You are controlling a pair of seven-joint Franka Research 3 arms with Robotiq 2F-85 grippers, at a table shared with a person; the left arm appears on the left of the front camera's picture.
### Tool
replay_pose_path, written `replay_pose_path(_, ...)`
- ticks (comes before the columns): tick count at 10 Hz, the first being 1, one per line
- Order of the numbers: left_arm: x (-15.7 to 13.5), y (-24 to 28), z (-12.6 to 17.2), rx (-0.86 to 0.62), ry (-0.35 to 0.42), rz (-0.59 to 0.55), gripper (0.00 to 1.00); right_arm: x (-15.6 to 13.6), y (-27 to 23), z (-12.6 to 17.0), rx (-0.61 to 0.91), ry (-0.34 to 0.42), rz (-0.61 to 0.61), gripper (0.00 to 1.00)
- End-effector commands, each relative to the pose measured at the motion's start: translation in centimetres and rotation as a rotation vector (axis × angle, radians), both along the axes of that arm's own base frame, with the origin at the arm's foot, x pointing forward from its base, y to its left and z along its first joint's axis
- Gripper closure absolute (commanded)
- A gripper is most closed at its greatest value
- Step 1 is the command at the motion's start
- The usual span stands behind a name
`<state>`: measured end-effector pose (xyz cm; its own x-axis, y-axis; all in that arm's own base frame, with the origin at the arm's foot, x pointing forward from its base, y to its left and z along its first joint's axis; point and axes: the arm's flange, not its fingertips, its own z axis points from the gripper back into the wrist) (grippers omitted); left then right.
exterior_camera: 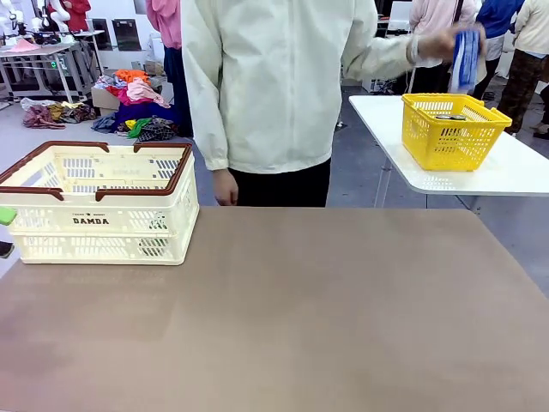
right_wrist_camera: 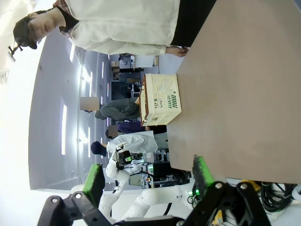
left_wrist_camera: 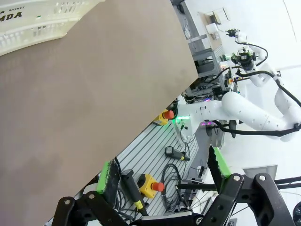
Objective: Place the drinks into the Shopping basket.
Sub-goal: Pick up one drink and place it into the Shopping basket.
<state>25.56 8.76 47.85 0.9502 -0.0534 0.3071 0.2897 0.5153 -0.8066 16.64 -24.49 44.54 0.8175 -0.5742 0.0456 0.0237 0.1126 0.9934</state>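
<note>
Front view: cream-white plastic lattice basket (exterior_camera: 99, 225) with dark brown rim and handles sits on the far left part of the flat brown table (exterior_camera: 300, 318). Open side up, long axis left-right, long wall facing the camera. Print on that wall: "DAMDA" in black; the small line above it is unreadable. Person in a cream jacket (exterior_camera: 266, 77) stands at the far edge. Lowered hand (exterior_camera: 225, 189) hangs at the table edge. Raised hand (exterior_camera: 442, 43) holds a slim blue metal can (exterior_camera: 466, 58) in the air, above a bright yellow plastic lattice basket (exterior_camera: 455, 137) on a white side table (exterior_camera: 515, 172). Can long axis is roughly vertical; it is blurred, lettering not legible. Can is well apart from the cream basket, on the opposite side of the picture.

Left wrist view: left pincer (left_wrist_camera: 164, 170) wide, green pads (left_wrist_camera: 108, 176) far apart, nothing between them. Brown table ahead of it. Corner of the cream basket (left_wrist_camera: 42, 23) top left, print tilted, reads "BASKET" and "MDA", rest cut off. Past the table edge: a white robot arm (left_wrist_camera: 244, 110) and a yellow box with a red stop button (left_wrist_camera: 164, 116).

Right wrist view: right pincer (right_wrist_camera: 148, 175) wide, holding nothing. View is rolled: cream basket (right_wrist_camera: 162, 99) appears sideways on the table, brown rim toward picture left, print too small to read. Lowered hand (right_wrist_camera: 176, 51) at the table edge.
</note>
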Motion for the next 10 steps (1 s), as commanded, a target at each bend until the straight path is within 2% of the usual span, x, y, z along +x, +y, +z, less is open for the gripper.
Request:
replay_pose_path(1,-0.23,0.11,0.15,-0.013,0.013,0.001,0.0,0.12,0.26,0.35,0.013,-0.015,-0.011,0.0)
replay_pose_path(10,-0.23,0.11,0.15,-0.013,0.013,0.001,0.0,0.12,0.26,0.35,0.013,-0.015,-0.011,0.0)
